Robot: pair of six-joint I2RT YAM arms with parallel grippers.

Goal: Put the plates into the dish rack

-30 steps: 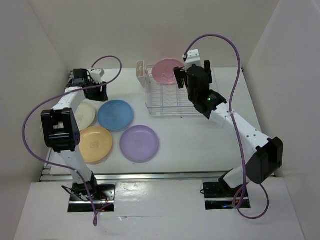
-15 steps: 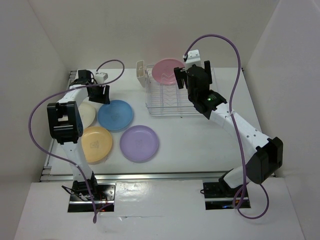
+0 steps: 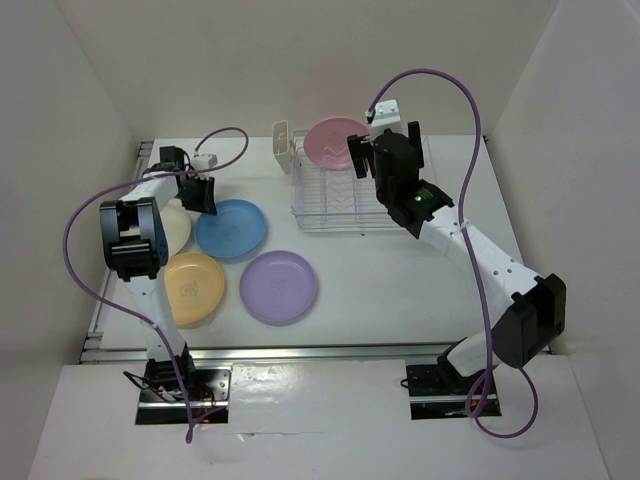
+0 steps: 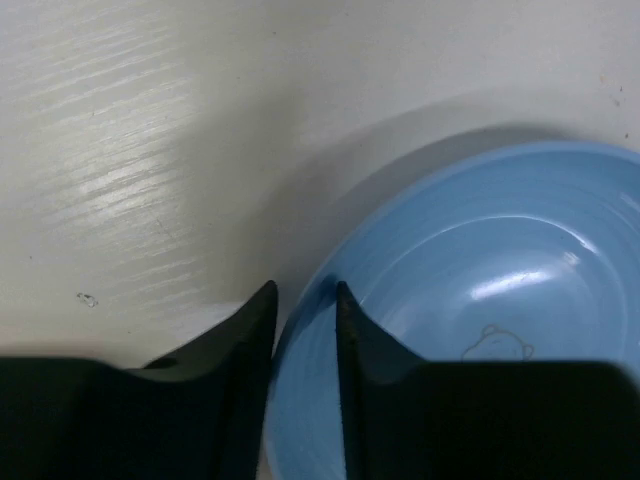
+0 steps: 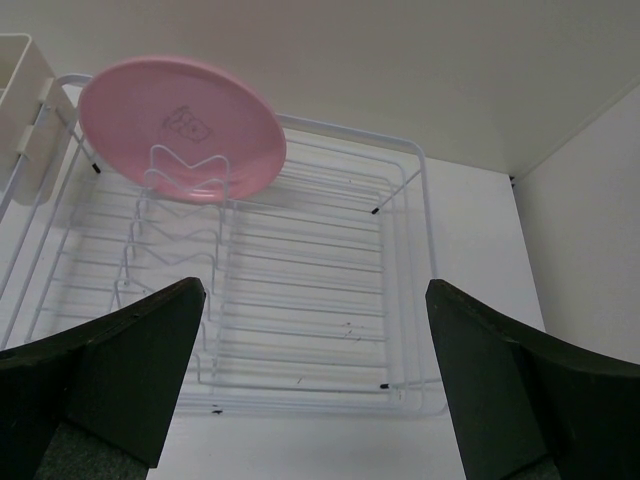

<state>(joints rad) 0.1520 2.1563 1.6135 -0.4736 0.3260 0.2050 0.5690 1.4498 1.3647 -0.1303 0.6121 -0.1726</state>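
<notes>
The blue plate (image 3: 232, 229) lies flat on the table. My left gripper (image 3: 203, 195) is at its left rim. In the left wrist view the gripper (image 4: 305, 290) has one finger outside the rim and one inside the blue plate (image 4: 480, 300), pinching it. The pink plate (image 3: 335, 142) stands upright at the back of the dish rack (image 3: 340, 208). My right gripper (image 3: 380, 152) hovers over the rack, wide open and empty (image 5: 315, 290); the pink plate (image 5: 180, 128) and rack (image 5: 300, 300) show below it. The cream-white (image 3: 172, 228), orange-yellow (image 3: 192, 287) and purple (image 3: 279, 286) plates lie flat.
A cream cutlery cup (image 3: 281, 143) hangs on the rack's left end, also in the right wrist view (image 5: 25, 100). White walls close in the table on the left, back and right. The cream-white plate touches the blue plate's left side.
My left arm has moved its wrist straight down onto the blue plate's left rim, and its elbow has moved back. The right arm and all plates have stayed still.
</notes>
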